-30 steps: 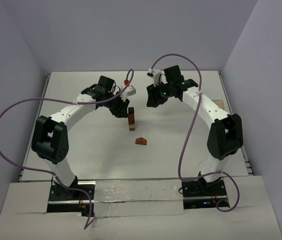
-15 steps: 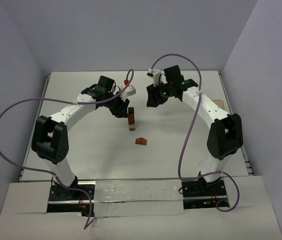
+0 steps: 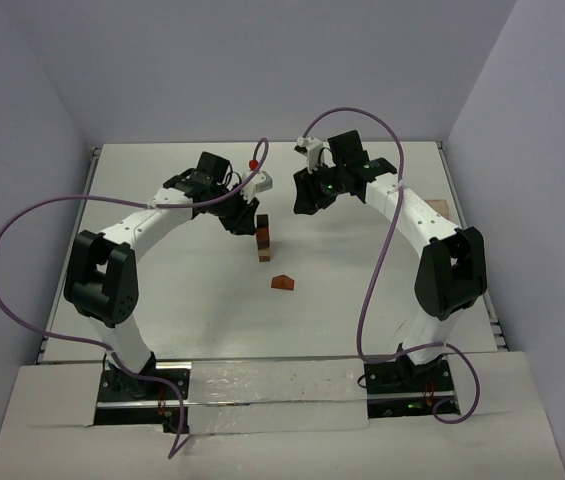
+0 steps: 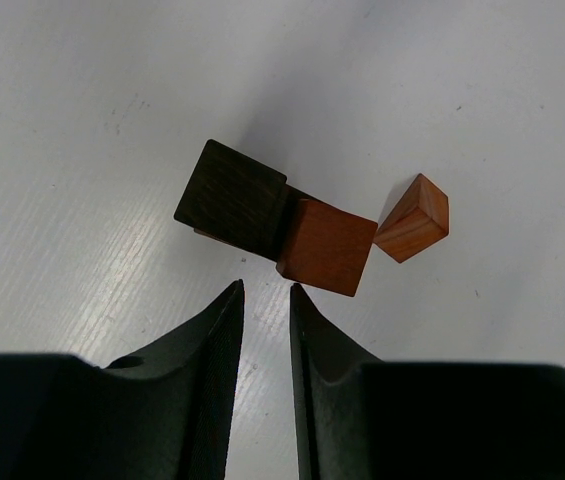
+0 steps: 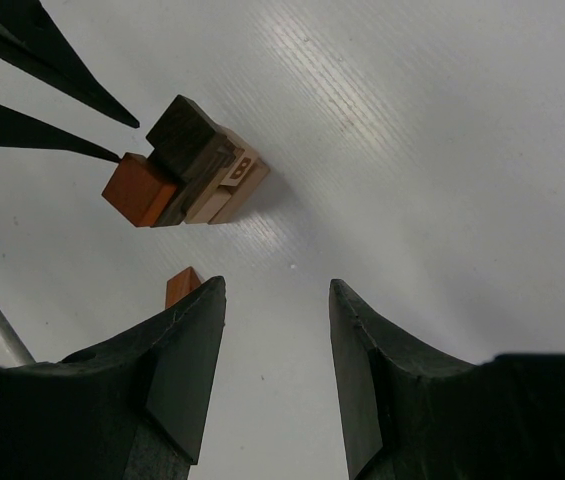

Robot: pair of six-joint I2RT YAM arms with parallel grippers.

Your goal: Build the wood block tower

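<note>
The tower [image 3: 263, 240] stands mid-bench [image 3: 162, 300], with tan blocks below and dark and orange cubes side by side on top. The left jaws, a slit apart, are empty beside its top. The right jaws are half open and empty.

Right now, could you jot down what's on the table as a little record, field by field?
Tower: wood block tower, upright, between the two sets of jaws
Top of tower: dark block and reddish block side by side
Loose piece: reddish wedge, lying apart on the tower's near side
Left jaws: narrow gap, empty, tips close by the reddish block
Right jaws: open, empty, away from the tower
</note>
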